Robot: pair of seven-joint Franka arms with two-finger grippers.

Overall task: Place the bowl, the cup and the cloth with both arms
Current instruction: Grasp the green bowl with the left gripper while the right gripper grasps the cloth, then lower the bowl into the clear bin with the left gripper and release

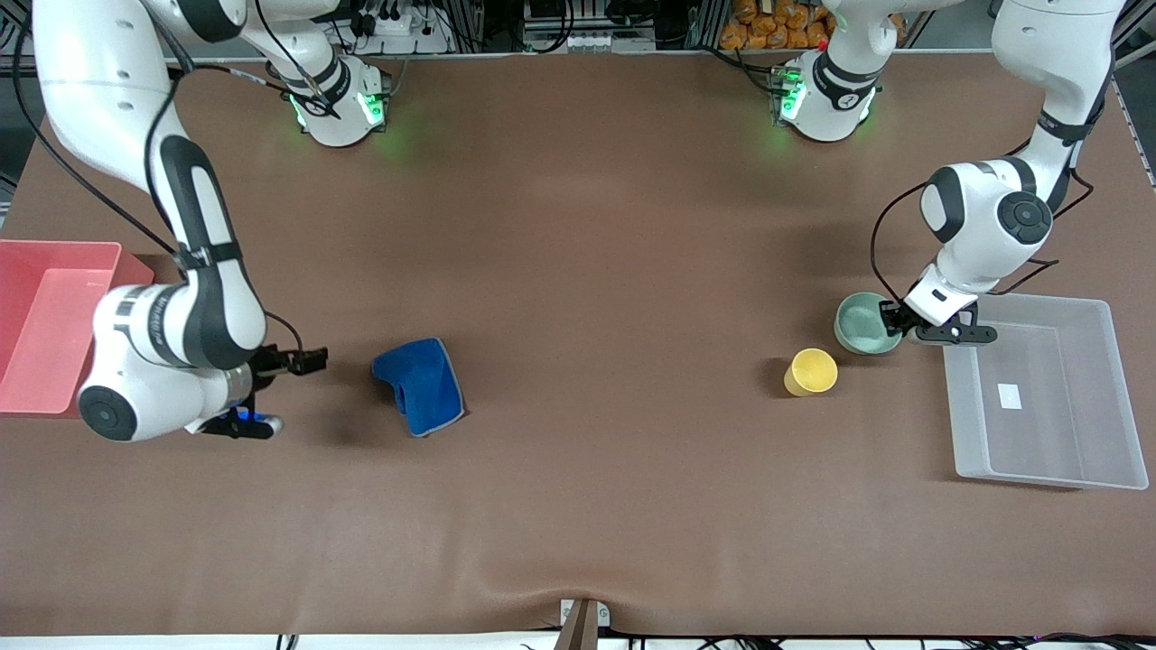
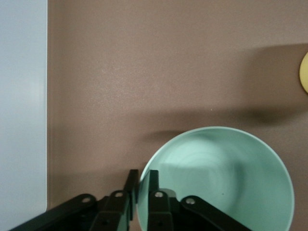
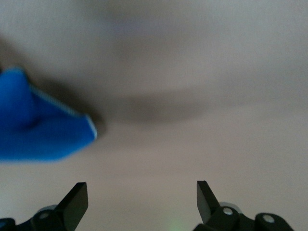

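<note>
Left gripper fingers pinching bowl rim

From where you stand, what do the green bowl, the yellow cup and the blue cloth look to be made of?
The bowl looks like smooth plastic or glazed ceramic, with a soft sheen; I cannot tell which. The cup seems matte plastic, plain and evenly coloured. The cloth looks like soft woven fabric, rumpled, with pale stitched edging.

High front camera faces the arms; close wrist views share its bowl and cloth

Cup cut by frame edge; cloth blurred, partly cropped.
</note>
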